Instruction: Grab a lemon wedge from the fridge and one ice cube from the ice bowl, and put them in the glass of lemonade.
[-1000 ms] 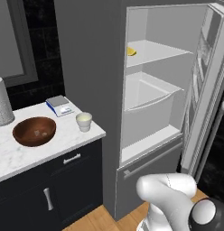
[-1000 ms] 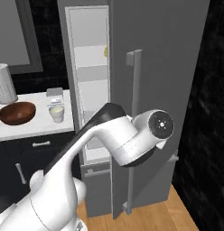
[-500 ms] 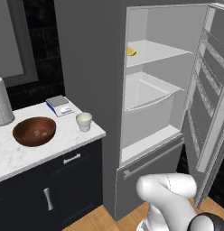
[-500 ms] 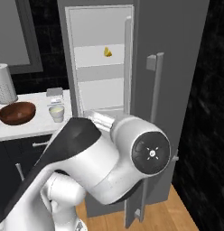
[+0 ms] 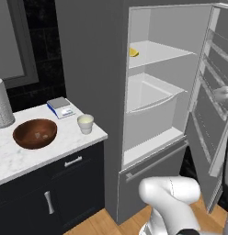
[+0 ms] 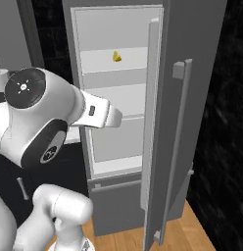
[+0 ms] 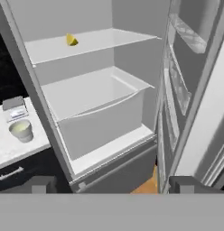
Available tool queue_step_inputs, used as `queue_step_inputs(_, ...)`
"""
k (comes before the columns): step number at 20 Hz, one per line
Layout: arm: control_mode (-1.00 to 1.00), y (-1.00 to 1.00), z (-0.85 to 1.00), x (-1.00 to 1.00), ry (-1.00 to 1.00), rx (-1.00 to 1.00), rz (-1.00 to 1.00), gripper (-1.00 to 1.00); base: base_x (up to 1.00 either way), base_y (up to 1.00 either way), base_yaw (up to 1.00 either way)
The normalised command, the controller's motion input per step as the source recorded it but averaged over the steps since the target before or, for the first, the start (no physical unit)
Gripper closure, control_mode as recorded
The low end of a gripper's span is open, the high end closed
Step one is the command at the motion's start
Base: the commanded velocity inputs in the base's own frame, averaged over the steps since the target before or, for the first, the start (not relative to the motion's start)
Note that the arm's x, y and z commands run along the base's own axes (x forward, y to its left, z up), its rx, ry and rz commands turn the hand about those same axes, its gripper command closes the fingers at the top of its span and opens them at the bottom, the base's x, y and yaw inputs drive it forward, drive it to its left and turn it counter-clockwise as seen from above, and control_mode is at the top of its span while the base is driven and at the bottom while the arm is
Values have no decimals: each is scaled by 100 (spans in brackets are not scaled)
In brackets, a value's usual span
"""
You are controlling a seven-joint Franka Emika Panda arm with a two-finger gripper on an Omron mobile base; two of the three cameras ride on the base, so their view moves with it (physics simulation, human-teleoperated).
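Tall grey fridge [image 5: 93,69] standing open, giving access to tiny yellow lemon wedge [image 7: 71,40] on upper white shelf [image 7: 91,43]. Pincer [image 7: 111,185] spread wide, empty, facing interior, ready for reach.

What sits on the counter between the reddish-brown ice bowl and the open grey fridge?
In the left base view, the small pale glass of lemonade stands between the ice bowl and the fridge, with a small blue-edged scale just behind it.
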Motion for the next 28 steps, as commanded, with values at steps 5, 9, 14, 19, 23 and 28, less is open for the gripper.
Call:
queue_step_inputs(5, -100, 33, -4, 100, 39, -43, -44, -100, 0, 0, 0)
queue_step_inputs(9, -100, -8, -9, 100, 43, -33, -41, -100, 0, 0, 0)
queue_step_inputs(14, -100, -38, -2, 98, 42, -31, -32, -100, 0, 0, 0)
queue_step_inputs(19, -100, -70, -10, 93, 31, -19, -16, -100, 0, 0, 0)
queue_step_inputs(23, -100, -92, -4, 51, 21, -7, -10, -100, 0, 0, 0)
queue_step_inputs(28, -100, -100, -13, 6, 14, 0, -13, -100, 0, 0, 0)
